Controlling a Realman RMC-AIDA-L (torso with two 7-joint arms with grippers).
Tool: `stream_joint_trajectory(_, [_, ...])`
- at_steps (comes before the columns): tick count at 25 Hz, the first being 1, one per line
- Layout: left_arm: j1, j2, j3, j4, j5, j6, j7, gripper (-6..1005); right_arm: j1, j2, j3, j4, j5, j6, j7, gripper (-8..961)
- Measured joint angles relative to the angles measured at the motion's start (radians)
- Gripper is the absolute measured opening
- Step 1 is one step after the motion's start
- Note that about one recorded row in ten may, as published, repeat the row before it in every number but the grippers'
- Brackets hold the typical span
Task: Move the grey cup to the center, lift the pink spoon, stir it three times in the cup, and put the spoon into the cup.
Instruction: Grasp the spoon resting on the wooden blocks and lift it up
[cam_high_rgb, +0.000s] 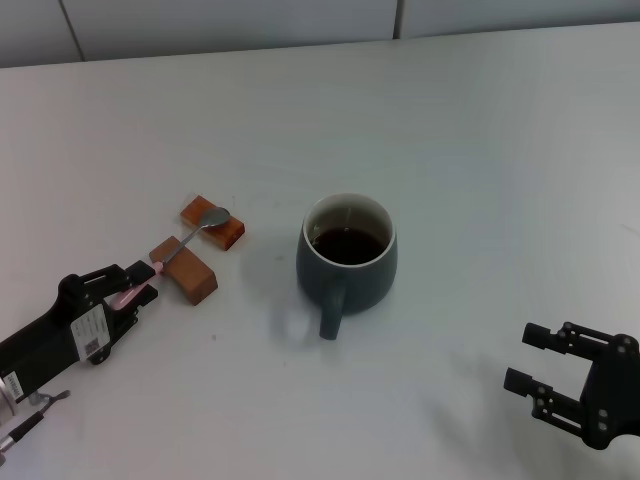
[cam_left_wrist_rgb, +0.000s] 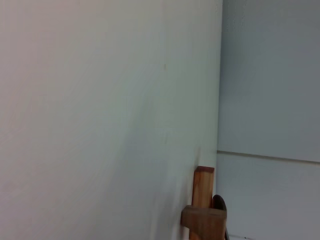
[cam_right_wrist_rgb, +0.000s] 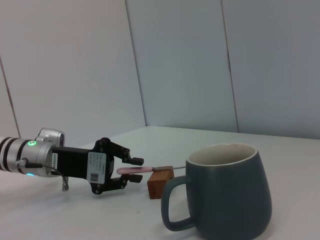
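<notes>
The grey cup (cam_high_rgb: 346, 252) stands mid-table with dark liquid inside and its handle toward me; it also fills the near side of the right wrist view (cam_right_wrist_rgb: 225, 192). The pink spoon (cam_high_rgb: 180, 249) lies across two wooden blocks, silver bowl on the far block, pink handle (cam_right_wrist_rgb: 134, 170) sticking out toward my left gripper (cam_high_rgb: 142, 282). That gripper is open, with its fingers on either side of the handle's end and gaps showing above and below it. My right gripper (cam_high_rgb: 528, 358) hovers open and holding nothing at the near right, well clear of the cup.
Two brown wooden blocks (cam_high_rgb: 213, 222) (cam_high_rgb: 184, 269) carry the spoon left of the cup; they also show in the left wrist view (cam_left_wrist_rgb: 203, 210). The table's (cam_high_rgb: 480, 150) far edge meets a pale panelled wall.
</notes>
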Motion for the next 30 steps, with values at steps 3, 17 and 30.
stream_joint_trajectory(3, [0.000, 0.000, 0.000, 0.000, 0.000, -0.001, 0.001, 346, 0.000, 0.000, 0.000, 0.000, 0.000, 0.000, 0.000, 587])
stream_joint_trajectory(17, [-0.001, 0.001, 0.000, 0.000, 0.000, -0.017, 0.007, 249, -0.001, 0.000, 0.000, 0.000, -0.001, 0.000, 0.000, 587])
stream_joint_trajectory(30, [0.003, 0.000, -0.033, -0.020, -0.003, -0.009, 0.033, 225, 0.000, 0.000, 0.000, 0.000, 0.000, 0.002, 0.000, 587])
